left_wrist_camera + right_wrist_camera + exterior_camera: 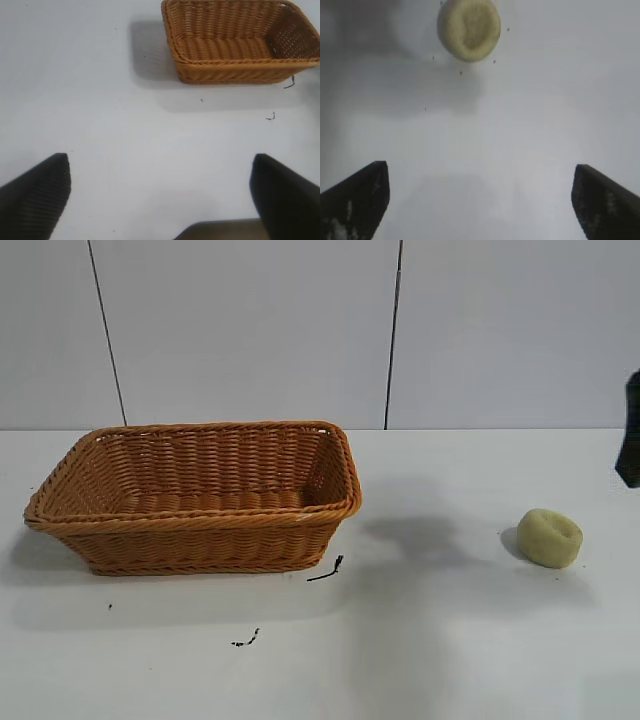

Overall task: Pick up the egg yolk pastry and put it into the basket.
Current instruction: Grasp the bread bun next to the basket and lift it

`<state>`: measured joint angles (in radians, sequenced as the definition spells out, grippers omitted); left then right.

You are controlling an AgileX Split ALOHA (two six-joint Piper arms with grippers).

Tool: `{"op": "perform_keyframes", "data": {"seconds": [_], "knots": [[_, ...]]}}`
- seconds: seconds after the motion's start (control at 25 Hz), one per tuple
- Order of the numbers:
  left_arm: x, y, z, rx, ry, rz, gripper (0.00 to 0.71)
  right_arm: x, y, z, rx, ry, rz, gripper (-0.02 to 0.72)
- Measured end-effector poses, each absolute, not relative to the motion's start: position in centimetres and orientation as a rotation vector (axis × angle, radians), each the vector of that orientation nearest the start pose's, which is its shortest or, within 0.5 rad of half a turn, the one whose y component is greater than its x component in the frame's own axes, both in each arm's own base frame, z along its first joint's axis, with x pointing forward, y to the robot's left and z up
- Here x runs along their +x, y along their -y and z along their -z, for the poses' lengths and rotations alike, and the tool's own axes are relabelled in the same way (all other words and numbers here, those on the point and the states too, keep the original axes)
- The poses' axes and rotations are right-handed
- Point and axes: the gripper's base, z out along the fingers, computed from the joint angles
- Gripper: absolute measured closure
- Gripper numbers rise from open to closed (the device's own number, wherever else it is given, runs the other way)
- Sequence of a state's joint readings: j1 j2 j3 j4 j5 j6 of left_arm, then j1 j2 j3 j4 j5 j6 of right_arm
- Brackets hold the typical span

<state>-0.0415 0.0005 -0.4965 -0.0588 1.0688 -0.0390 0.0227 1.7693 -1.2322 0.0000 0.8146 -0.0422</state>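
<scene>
Left tool: mine, hovering over bare desk at the left side, fingers spread wide, nothing between them; the basket lies ahead of it in its own wrist view.

Basket: orange-brown wicker, rectangular, flared sides, braided rim. It stands on the left half of the desk. Nothing shows inside it. A soft shadow falls on the desk below and beside it.

Marks: a short black squiggle lies just off the basket's right front corner; a smaller one sits nearer the front edge, with a tiny black dot further left.

Desk: white, matte, plain. A faint grey shadow spreads between basket and pastry.

Wall: pale panels behind the desk, split by two thin dark vertical seams.

Egg yolk pastry: pale yellow-green puck with a dimpled top, resting on the desk at the right, well apart from the basket. A few dark specks surround it in the right wrist view.

Right tool: mine — fingers spread wide, holding nothing, poised above the desk with the pastry ahead of the fingertips, not between them. In the exterior view only a dark sliver of it shows at the right edge, above and beyond the pastry.
</scene>
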Motion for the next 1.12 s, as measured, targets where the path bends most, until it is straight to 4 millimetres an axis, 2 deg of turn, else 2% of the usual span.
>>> {"op": "perform_keyframes", "data": {"seconds": [0.08,0.2,0.36,0.6,0.88,1.0,1.12], "knots": [[-0.5,0.4,-27.6,0.005,-2.057,0.120,0.015,36.9,-0.9,-21.2,-0.094,-2.844,-0.013,0.015],[-0.5,0.4,-27.6,0.005,-2.057,0.120,0.015,37.6,-1.0,-20.8,-0.094,-2.849,-0.021,0.015],[-0.5,0.4,-27.6,0.005,-2.057,0.120,0.015,37.7,-1.2,-20.2,-0.092,-2.871,-0.039,0.015],[-0.5,0.4,-27.6,0.005,-2.057,0.120,0.015,38.1,-2.8,-20.2,-0.135,-2.818,-0.056,0.015],[-0.5,0.4,-27.6,0.005,-2.057,0.120,0.015,38.5,-2.6,-20.1,-0.107,-2.784,-0.021,0.015],[-0.5,0.4,-27.6,0.005,-2.057,0.120,0.015,38.9,-2.6,-18.9,-0.109,-2.809,-0.013,0.015],[-0.5,0.4,-27.6,0.005,-2.057,0.120,0.015,39.2,-2.6,-16.6,-0.111,-2.867,-0.011,0.015]]}}
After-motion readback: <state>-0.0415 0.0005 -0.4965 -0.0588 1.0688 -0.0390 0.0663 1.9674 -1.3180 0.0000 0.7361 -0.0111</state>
